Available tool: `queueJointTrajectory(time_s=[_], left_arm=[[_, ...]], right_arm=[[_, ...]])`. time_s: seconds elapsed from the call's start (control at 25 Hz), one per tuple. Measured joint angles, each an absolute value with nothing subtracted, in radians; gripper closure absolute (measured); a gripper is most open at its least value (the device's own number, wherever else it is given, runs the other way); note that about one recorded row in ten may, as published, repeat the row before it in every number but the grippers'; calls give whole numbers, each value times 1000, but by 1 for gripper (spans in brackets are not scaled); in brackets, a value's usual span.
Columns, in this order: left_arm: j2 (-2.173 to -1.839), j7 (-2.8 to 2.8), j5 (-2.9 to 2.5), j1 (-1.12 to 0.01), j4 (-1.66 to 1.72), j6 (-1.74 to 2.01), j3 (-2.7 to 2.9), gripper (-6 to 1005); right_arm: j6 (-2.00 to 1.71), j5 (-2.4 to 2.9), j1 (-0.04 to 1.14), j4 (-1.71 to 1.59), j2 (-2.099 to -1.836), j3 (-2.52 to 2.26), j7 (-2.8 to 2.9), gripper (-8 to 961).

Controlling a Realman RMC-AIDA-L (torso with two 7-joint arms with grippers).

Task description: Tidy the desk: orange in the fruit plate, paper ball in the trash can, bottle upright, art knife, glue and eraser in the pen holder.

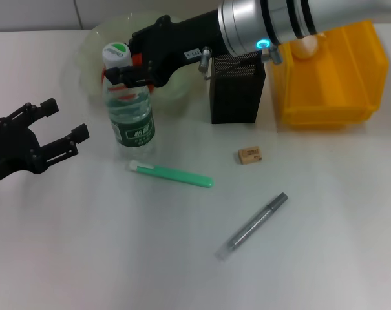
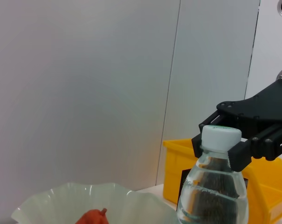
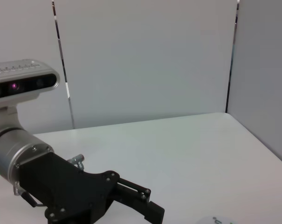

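Right gripper sits at the neck of the bottle, fingers either side just under the cap; in the left wrist view they look parted, flanking the cap, but I'd call it closed on the neck, holding the bottle. Bottle is upright on the desk, just in front of the fruit plate. My call: this step is the release. I'd open the gripper, then back it straight away without brushing the cap; a tall, narrow bottle would tip easily. Clear plastic, green label, white-and-green cap, looks full. Left gripper is open, empty, parked well left of it.
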State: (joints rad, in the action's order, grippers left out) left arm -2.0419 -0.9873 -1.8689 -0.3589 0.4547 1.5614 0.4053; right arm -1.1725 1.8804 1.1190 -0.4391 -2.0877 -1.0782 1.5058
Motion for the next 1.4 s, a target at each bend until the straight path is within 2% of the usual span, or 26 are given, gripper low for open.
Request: queueJointTrajectory(time_s=[1.4], left_arm=[[-2046,-996,-1869,-356,440,1585,407,140]], right_arm=[[-1125,1875,1092,-413,-2088,-1094,1492,380]])
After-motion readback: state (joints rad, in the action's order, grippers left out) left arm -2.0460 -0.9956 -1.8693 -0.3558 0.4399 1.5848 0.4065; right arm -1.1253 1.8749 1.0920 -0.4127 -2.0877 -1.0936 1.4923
